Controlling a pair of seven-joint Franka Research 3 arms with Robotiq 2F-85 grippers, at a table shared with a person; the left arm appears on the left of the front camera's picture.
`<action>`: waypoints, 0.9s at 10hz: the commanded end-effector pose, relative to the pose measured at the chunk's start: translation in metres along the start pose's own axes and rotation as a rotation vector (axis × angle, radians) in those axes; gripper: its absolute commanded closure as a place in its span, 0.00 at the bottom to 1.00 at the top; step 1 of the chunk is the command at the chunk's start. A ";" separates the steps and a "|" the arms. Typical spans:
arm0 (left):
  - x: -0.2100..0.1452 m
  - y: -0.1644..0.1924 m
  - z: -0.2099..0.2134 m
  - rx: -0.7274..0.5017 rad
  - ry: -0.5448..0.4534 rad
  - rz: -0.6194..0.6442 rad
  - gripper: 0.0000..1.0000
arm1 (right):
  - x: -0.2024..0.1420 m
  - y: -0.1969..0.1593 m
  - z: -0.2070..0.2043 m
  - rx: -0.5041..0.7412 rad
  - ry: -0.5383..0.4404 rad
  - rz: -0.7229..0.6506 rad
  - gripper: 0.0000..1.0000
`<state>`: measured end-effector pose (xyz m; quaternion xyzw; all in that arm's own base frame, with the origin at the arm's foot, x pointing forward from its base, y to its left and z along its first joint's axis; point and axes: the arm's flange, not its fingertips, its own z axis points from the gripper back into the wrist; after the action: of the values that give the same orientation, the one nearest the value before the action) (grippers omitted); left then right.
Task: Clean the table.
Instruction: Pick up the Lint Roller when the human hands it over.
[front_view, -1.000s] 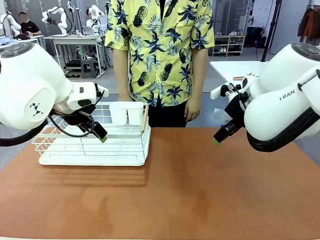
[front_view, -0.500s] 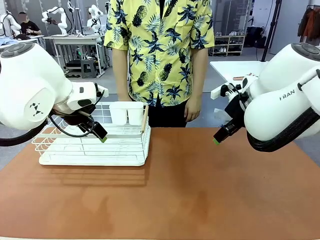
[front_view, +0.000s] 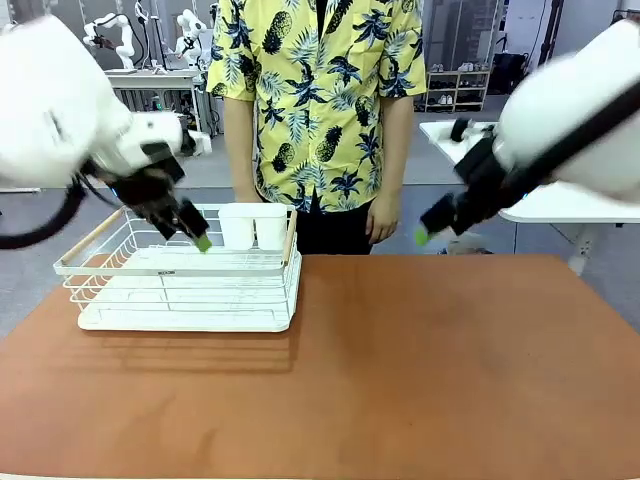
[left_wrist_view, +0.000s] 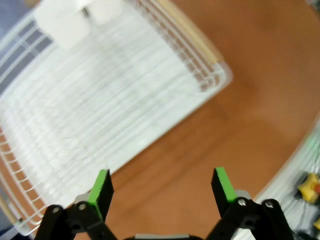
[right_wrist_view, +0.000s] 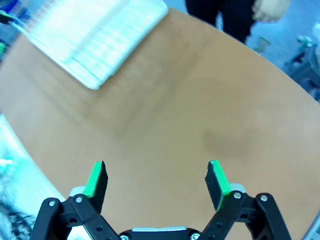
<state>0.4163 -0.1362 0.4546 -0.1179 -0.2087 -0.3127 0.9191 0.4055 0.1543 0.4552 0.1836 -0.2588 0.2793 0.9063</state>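
Left claw (left_wrist_view: 162, 182): released, empty, hung above the white wire rack (front_view: 180, 300).
Right claw (right_wrist_view: 157, 177): released, empty, hung above the surface (front_view: 420, 370).
Rack: stood on surface, white cups (front_view: 253, 226) inside.

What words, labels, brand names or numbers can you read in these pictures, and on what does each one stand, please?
No text can be read as it stands.
Small dark mark on the front rail of the white dish rack: too small to read.
Left arm and right arm: blurred, no lettering can be made out.
Shirt: pineapple and leaf print, no words.
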 end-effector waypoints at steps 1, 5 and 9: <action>-0.012 0.055 0.063 -0.312 0.049 0.092 0.00 | 0.004 -0.054 0.043 0.249 0.013 -0.120 0.00; -0.131 0.177 0.160 -0.855 -0.241 0.332 0.00 | -0.050 -0.146 0.121 0.641 -0.130 -0.424 0.00; -0.271 0.243 0.210 -0.782 -0.464 0.696 0.00 | -0.131 -0.232 0.193 0.609 -0.252 -0.694 0.00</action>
<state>0.3034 0.2651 0.4881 -0.5711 -0.2100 -0.0369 0.7927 0.3718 -0.1708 0.4810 0.5550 -0.1840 0.0238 0.8109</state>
